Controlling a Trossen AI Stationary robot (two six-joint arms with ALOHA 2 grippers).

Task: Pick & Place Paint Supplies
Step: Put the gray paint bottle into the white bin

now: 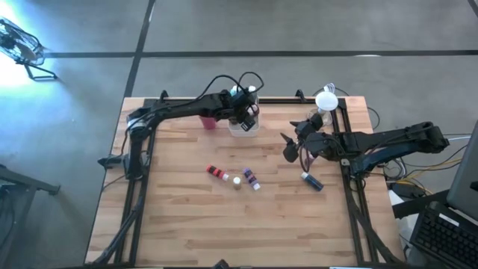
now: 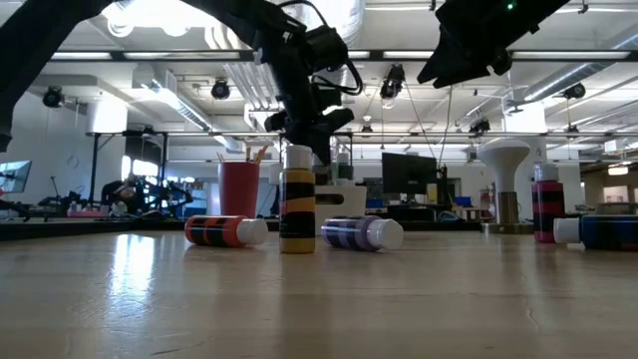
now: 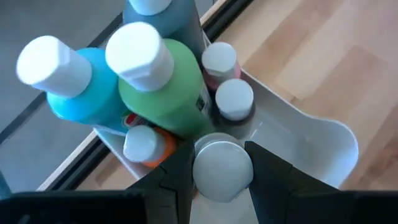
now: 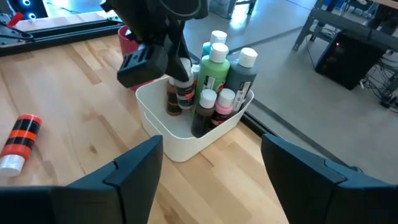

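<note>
three bottles sit near table centre; your left gripper (image 3: pixel 222 171) clamps a brown bottle (image 4: pixel 177 93) inside the tray (image 4: pixel 186 144) at 12 o'clock. right gripper (image 4: pixel 208 171) hangs wide, empty. release tilted and it could topple its neighbours.

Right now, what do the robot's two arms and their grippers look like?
Both arms are dark, nearly black, built of slim jointed segments. Black cables loop above the left arm's wrist, near the left gripper; thinner wires hang beside the right gripper. Each gripper ends in two flat, angular dark fingers. No markings are readable.
</note>
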